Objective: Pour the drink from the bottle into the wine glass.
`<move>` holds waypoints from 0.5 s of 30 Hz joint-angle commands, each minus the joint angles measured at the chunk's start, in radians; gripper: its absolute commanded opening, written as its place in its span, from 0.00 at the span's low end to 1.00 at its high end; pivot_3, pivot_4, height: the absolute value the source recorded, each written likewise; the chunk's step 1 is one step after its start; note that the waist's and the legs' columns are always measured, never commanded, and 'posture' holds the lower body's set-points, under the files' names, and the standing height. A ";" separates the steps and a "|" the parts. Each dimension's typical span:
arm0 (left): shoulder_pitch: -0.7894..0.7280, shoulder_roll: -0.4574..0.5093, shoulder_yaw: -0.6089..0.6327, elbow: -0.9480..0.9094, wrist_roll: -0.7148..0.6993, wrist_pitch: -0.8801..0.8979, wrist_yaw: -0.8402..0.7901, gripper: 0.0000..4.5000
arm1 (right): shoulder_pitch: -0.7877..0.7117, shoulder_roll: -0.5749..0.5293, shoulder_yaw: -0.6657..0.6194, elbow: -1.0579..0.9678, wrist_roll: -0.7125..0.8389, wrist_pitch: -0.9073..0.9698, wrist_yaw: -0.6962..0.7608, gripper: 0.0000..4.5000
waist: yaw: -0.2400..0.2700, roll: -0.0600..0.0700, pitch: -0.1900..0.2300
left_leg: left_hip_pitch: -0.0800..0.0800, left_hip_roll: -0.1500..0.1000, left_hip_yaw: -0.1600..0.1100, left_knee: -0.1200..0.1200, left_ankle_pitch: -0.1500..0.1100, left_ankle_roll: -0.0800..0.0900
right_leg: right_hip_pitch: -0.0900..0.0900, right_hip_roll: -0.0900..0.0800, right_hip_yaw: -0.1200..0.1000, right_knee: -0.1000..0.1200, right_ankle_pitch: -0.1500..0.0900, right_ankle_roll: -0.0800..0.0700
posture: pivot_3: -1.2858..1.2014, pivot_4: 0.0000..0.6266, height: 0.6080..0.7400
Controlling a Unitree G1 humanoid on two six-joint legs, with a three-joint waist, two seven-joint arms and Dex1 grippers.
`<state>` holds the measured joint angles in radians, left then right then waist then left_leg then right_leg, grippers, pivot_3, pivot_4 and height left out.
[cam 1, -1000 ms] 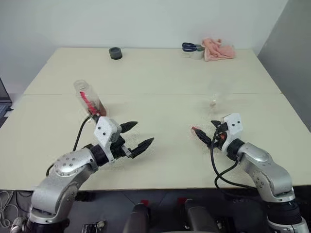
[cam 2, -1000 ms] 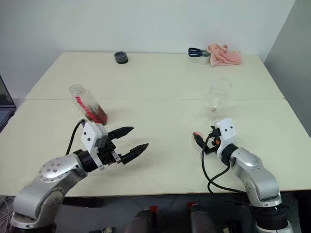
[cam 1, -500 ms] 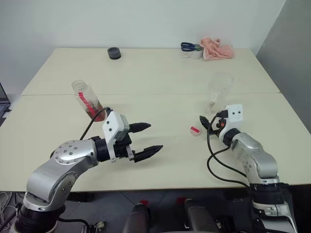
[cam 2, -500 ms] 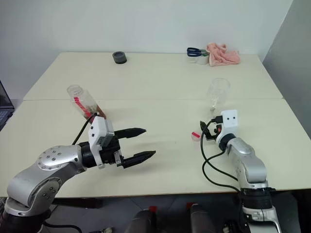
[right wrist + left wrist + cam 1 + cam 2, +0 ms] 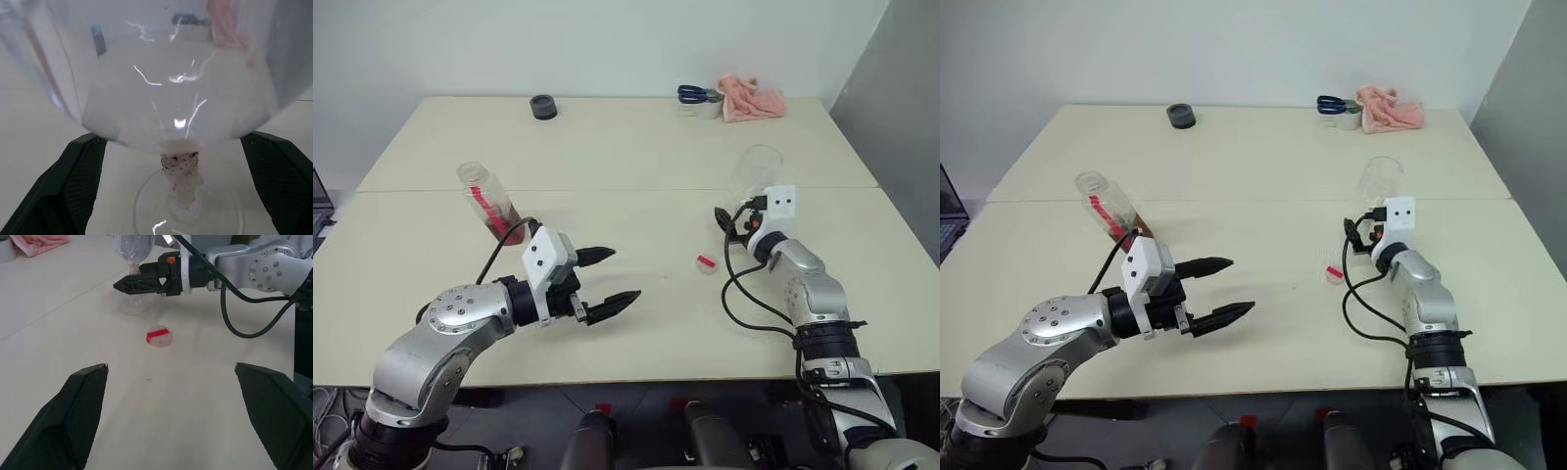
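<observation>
The bottle (image 5: 487, 199) stands upright on the left of the table, uncapped, with the amber drink (image 5: 511, 231) pooled at its bottom. Its base is partly hidden behind my left wrist. My left gripper (image 5: 625, 274) hangs open and empty to the right of the bottle, apart from it. The bottle's cap (image 5: 706, 262) lies on the table between the arms. The wine glass (image 5: 756, 170) stands upright and empty on the right. My right gripper (image 5: 173, 147) is open, with the glass's stem (image 5: 180, 182) between its fingers, untouched.
A dark round puck (image 5: 544, 107) sits at the far edge. Blue scissors (image 5: 693, 94) on a tape roll and a pink cloth (image 5: 752, 98) lie at the back right. A seam (image 5: 626, 191) crosses the table. A grey wall (image 5: 901, 117) stands to the right.
My right gripper has moved forward, away from the cap, up to the wine glass's stem. The left gripper has stayed roughly where it was, still open.
</observation>
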<state>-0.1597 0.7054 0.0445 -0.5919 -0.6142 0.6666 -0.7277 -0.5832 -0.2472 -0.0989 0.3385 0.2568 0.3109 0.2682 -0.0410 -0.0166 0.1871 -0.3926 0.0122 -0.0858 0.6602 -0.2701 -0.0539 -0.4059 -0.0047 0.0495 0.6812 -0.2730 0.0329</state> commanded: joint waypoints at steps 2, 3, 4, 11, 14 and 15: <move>0.005 -0.002 0.015 -0.019 0.007 -0.018 0.008 1.00 | -0.027 0.006 -0.017 0.018 -0.006 -0.061 0.016 0.79 | 0.000 0.000 0.000 | 0.000 0.000 0.000 0.000 0.000 0.000 | 0.000 0.000 0.000 0.000 0.000 0.000 | 0.52 0.24 1.00; 0.008 -0.002 0.017 -0.022 0.005 -0.016 0.010 1.00 | -0.026 0.006 -0.018 0.020 -0.007 -0.065 0.017 0.72 | 0.000 0.000 0.000 | 0.000 0.000 0.000 0.000 0.000 0.000 | 0.000 0.000 0.000 0.000 0.000 0.000 | 0.52 0.24 1.00; 0.008 -0.002 0.018 -0.023 0.005 -0.014 0.012 1.00 | -0.025 0.006 -0.018 0.022 -0.007 -0.069 0.018 0.63 | 0.000 0.000 0.000 | 0.000 0.000 0.000 0.000 0.000 0.000 | 0.000 0.000 0.000 0.000 0.000 0.000 | 0.52 0.24 1.00; 0.015 -0.005 0.015 -0.027 -0.001 -0.016 0.018 1.00 | -0.032 0.002 -0.010 0.035 -0.014 -0.105 0.037 0.06 | 0.000 0.000 0.000 | 0.000 0.000 0.000 0.000 0.000 0.000 | 0.000 0.000 0.000 0.000 0.000 0.000 | 0.52 0.24 1.00; 0.053 0.003 0.018 -0.040 -0.005 -0.026 0.001 1.00 | -0.050 0.006 0.023 0.045 -0.041 -0.129 0.060 0.03 | -0.006 0.000 0.000 | 0.000 0.000 0.000 0.000 0.000 0.000 | 0.000 0.000 0.000 0.000 0.000 0.000 | 0.52 0.24 1.00; 0.064 0.006 0.018 -0.044 -0.003 -0.031 -0.005 1.00 | -0.056 0.009 0.033 0.049 -0.047 -0.135 0.070 0.03 | -0.010 0.001 0.000 | 0.001 0.000 0.000 0.000 0.000 0.000 | 0.000 0.000 0.000 0.000 0.000 0.000 | 0.52 0.24 1.00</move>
<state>-0.1041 0.7039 0.0465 -0.5949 -0.6134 0.6620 -0.7181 -0.6064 -0.2398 -0.0814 0.4086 0.2183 0.2165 0.3135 -0.0510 -0.0161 0.1875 -0.3920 0.0127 -0.0855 0.6597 -0.2701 -0.0539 -0.4062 -0.0045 0.0499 0.6817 -0.2729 0.0328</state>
